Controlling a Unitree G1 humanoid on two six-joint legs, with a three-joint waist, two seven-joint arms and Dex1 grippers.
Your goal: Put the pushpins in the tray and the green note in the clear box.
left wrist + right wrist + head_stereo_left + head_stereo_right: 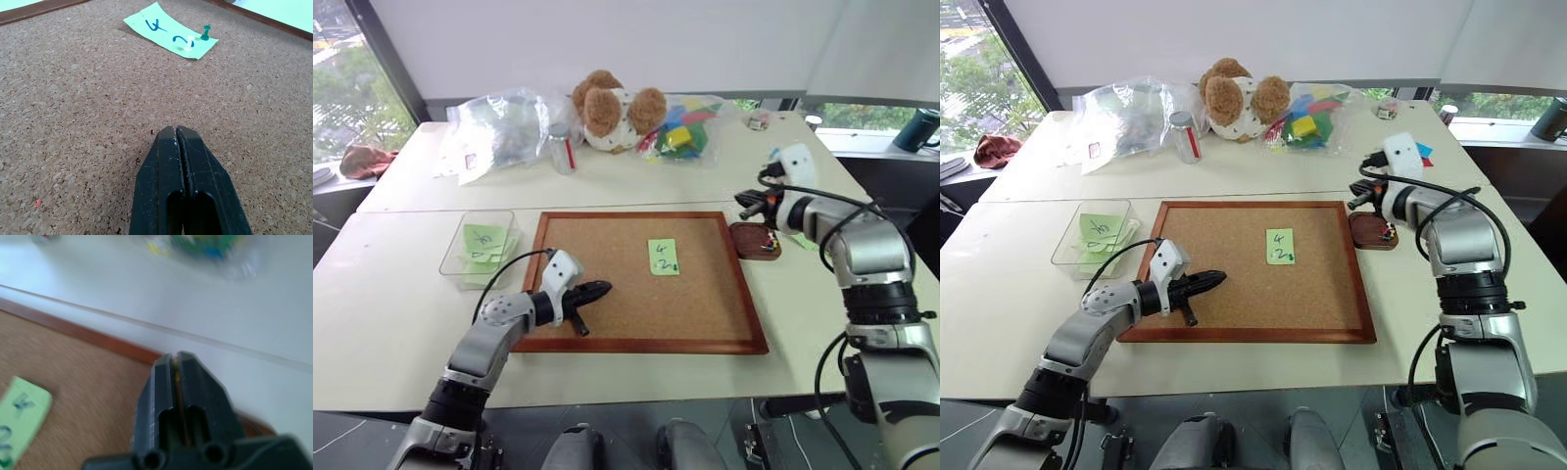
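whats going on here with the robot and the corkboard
The robot is clearing pins off a corkboard. Its right pincer is shut beside the small brown tray, with something thin and yellow between its fingers, likely a pushpin. The green note is still on the board, with a white and a green pushpin in it. The left pincer hovers shut over the cork.

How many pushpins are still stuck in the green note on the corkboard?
2: a green pushpin at the corner of the green note and a white pushpin close beside it. More colourful pushpins lie in the tray, too small to count.
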